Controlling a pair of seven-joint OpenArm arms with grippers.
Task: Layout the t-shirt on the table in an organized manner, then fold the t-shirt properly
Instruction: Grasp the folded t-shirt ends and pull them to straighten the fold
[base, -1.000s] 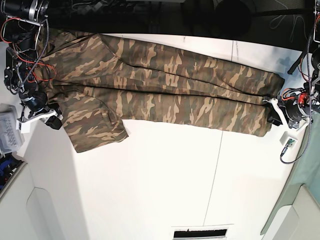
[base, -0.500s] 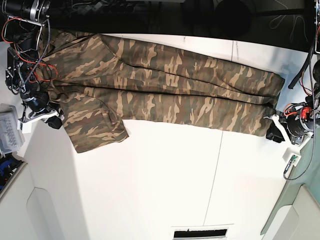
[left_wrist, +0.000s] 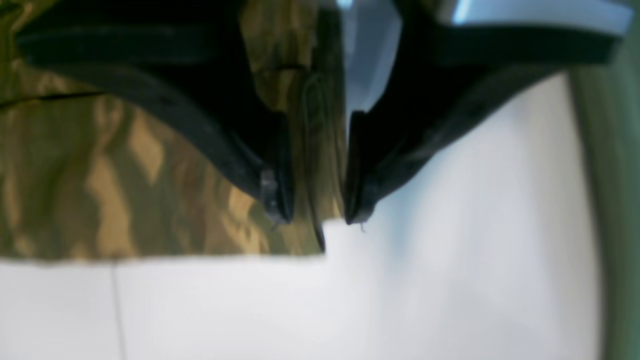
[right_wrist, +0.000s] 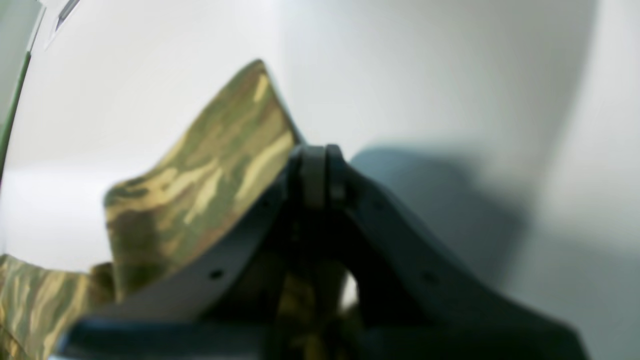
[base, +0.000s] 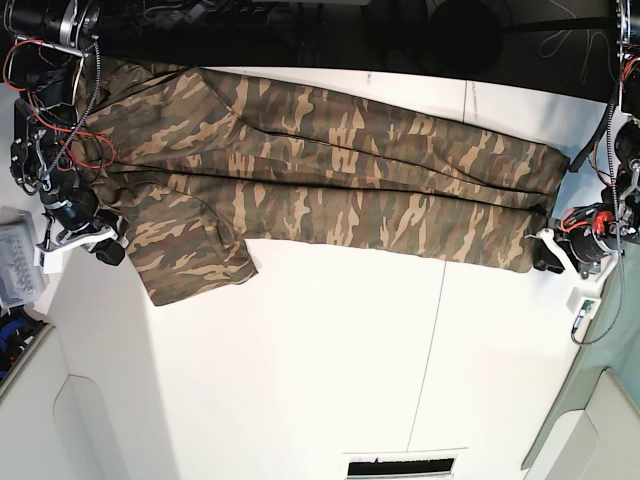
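Two arms: one at each end of the shirt
right gripper (base: 100, 240): jaws pressed together, pinching a fold near the sleeve
t-shirt (base: 330, 180): stretched lengthwise across the far part of the table (base: 330, 360)
left gripper (left_wrist: 312, 217): jaws spread, straddling the hem corner

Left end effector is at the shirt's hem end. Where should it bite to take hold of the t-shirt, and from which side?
Take the t-shirt at its hem corner, where the edge stitching meets the bare table. The left end effector already straddles that edge with its jaws apart, one finger over cloth, the other over table. Come in from the table side, sliding onto the flat-lying hem, probably low enough to catch every layer.
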